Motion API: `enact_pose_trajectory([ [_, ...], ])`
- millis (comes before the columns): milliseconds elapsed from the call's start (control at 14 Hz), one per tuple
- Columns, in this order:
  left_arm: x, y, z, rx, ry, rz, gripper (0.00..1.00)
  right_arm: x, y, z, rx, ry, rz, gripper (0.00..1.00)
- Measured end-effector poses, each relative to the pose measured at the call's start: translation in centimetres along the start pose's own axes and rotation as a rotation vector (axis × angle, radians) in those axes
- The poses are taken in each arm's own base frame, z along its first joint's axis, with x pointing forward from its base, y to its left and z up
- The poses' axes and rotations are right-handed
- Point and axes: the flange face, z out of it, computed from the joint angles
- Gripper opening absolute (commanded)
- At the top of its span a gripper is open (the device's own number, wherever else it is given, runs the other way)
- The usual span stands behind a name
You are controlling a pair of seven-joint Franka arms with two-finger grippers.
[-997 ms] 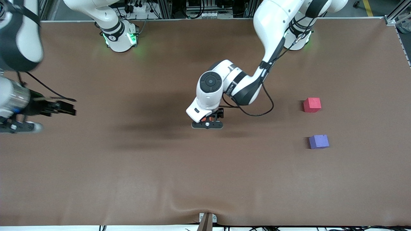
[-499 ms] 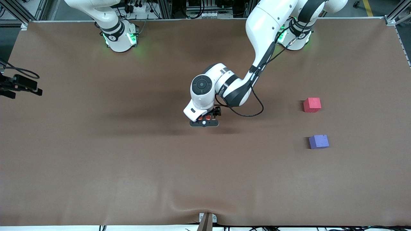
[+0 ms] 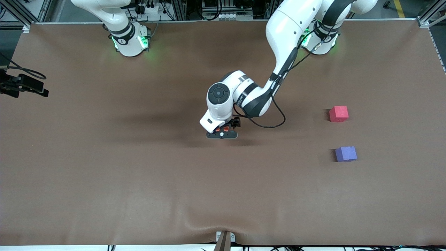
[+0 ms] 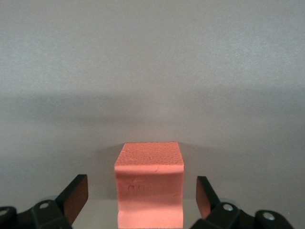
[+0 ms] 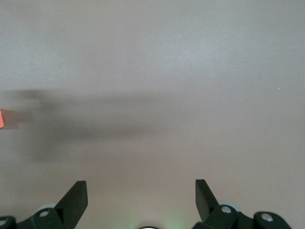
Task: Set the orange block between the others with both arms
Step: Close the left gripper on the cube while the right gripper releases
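We note a table (image 3: 139, 195) covered edge to edge by a matte brown mat, with a shallow wrinkle at 6 o'clock just above a small metal bracket (image 3: 225, 239) on the rim. Along 12 o'clock we see aluminium frame posts (image 3: 181, 8), cabling and a power strip (image 3: 148, 7). A yellow floor line (image 3: 399, 7) shows at 1 o'clock; soft overhead light leaves broad diffuse shadows mid-mat.

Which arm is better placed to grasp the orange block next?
Left. The left gripper is open with the orange block between its fingers. The right gripper, also open, is over bare table at its own end.
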Motion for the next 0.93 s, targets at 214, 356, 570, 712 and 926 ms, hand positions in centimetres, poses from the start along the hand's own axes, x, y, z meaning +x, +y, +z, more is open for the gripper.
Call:
enact_pose_trajectory([
  [214, -0.1, 0.1, 1.5, -0.004, -0.001, -0.008, 1.00, -0.4, -0.2, -0.4, 0.000, 0.003, 0.000, 1.00],
  [356, -0.2, 0.2, 2.0, -0.004, -0.005, -0.010, 1.00, -0.4, -0.1, -0.4, 0.000, -0.002, 0.002, 1.00],
  [570, -0.6, 0.3, 2.6, -0.001, -0.017, -0.013, 1.00, -0.5, 0.1, -0.4, -0.001, -0.003, 0.041, 1.00],
  [712, -0.9, 0.3, 3.1, 0.004, -0.024, -0.013, 0.93, -0.6, 0.0, -0.5, -0.004, -0.004, 0.075, 1.00],
  [926, -1.0, 0.2, 3.5, 0.009, -0.029, -0.013, 0.76, -0.9, -0.1, -0.9, -0.032, 0.002, 0.077, 1.00],
])
